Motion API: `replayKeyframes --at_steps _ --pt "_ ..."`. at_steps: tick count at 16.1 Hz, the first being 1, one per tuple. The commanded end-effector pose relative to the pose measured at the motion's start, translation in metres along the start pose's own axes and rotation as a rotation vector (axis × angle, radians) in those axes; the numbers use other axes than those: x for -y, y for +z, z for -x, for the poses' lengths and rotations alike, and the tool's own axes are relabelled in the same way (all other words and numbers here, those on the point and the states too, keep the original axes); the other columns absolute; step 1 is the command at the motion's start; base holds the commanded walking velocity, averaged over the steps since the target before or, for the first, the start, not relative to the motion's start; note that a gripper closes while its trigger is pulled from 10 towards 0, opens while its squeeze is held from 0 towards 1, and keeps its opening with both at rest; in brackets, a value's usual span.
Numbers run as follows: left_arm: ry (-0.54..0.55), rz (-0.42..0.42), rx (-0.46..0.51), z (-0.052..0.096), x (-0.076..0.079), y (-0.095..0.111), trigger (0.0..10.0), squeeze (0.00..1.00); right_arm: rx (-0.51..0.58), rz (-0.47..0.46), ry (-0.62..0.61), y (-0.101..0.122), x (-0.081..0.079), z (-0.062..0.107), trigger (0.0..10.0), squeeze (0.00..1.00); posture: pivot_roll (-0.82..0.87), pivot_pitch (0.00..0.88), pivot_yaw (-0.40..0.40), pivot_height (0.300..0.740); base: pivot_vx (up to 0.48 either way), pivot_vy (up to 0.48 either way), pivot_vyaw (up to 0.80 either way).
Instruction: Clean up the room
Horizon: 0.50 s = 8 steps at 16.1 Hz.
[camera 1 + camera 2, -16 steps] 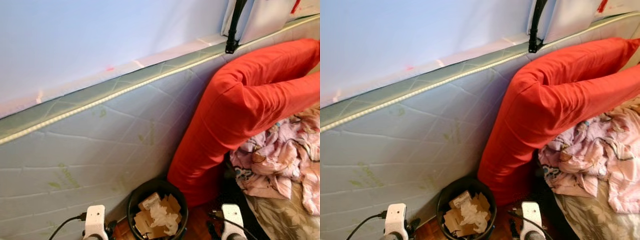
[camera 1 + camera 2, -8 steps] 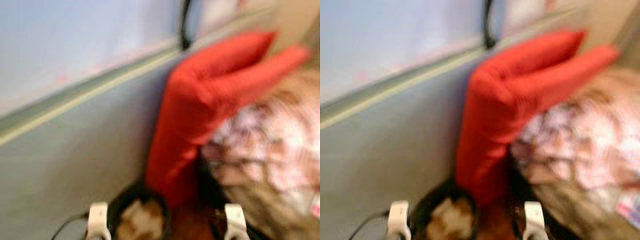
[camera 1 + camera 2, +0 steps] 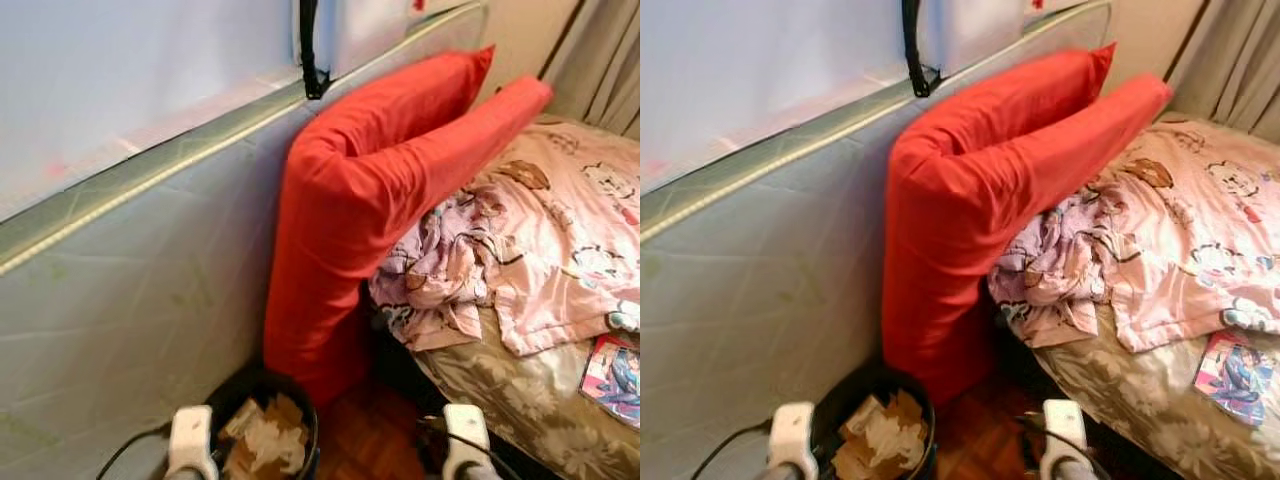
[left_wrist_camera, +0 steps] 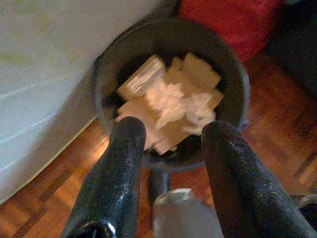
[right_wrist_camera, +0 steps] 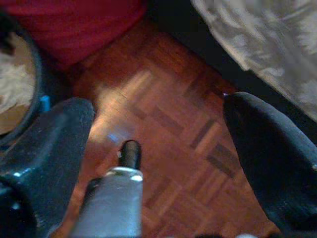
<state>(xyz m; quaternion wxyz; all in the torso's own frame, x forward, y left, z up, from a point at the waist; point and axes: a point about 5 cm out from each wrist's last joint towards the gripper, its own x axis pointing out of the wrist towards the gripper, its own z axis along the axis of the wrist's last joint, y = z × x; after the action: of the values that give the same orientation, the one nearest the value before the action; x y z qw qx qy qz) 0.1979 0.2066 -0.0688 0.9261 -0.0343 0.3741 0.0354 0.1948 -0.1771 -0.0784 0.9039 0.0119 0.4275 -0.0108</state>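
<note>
From the head views you see a long red pillow (image 3: 370, 190) leaning bent against an upright mattress (image 3: 130, 290), its lower end beside a black bin (image 3: 875, 425) full of cardboard and crumpled paper. A pink patterned blanket (image 3: 530, 250) lies rumpled on the bed (image 3: 510, 385), with a small book (image 3: 1230, 375) near the bed's edge.

In the left wrist view, your left tool (image 4: 168, 144) hangs spread wide above the bin (image 4: 168, 84), holding nothing.

In the right wrist view, your right tool (image 5: 158, 144) is spread wide too, empty, over the parquet floor (image 5: 168, 119) between pillow and bed.
</note>
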Motion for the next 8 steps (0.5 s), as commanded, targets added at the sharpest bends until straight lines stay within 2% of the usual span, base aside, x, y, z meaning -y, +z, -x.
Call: replayKeyframes --at_steps 1,4,6,7,8 --pt "-0.045 -0.161 -0.191 0.0044 0.006 -0.0262 10.0 0.0 -0.041 -0.06 0.036 -0.031 0.0192 0.0116 10.0 0.0 0.03 0.024 -0.026 0.74 0.0 0.0 0.0" --pt "-0.057 -0.17 -0.193 0.0049 0.0092 -0.0284 10.0 0.0 -0.043 -0.061 0.035 -0.0312 0.0203 0.0118 10.0 0.0 0.03 0.024 -0.03 0.74 0.0 0.0 0.0" --pt "-0.067 -0.183 -0.199 0.005 0.0106 -0.0292 10.0 0.0 -0.067 -0.062 0.046 -0.033 0.02 0.0118 10.0 0.0 0.03 0.024 -0.032 0.74 0.0 0.0 -0.55" --pt "-0.069 -0.184 -0.199 0.0049 0.0107 -0.0292 10.0 0.0 -0.062 -0.057 0.046 -0.0324 0.0201 0.0118 10.0 0.0 0.03 0.025 -0.032 0.74 0.0 -0.247 -0.61" --pt "-0.068 -0.183 -0.198 0.0049 0.0107 -0.0291 10.0 0.0 -0.052 -0.053 0.045 -0.0314 0.0203 0.0117 10.0 0.0 0.03 0.025 -0.032 0.74 0.0 -0.27 0.0"
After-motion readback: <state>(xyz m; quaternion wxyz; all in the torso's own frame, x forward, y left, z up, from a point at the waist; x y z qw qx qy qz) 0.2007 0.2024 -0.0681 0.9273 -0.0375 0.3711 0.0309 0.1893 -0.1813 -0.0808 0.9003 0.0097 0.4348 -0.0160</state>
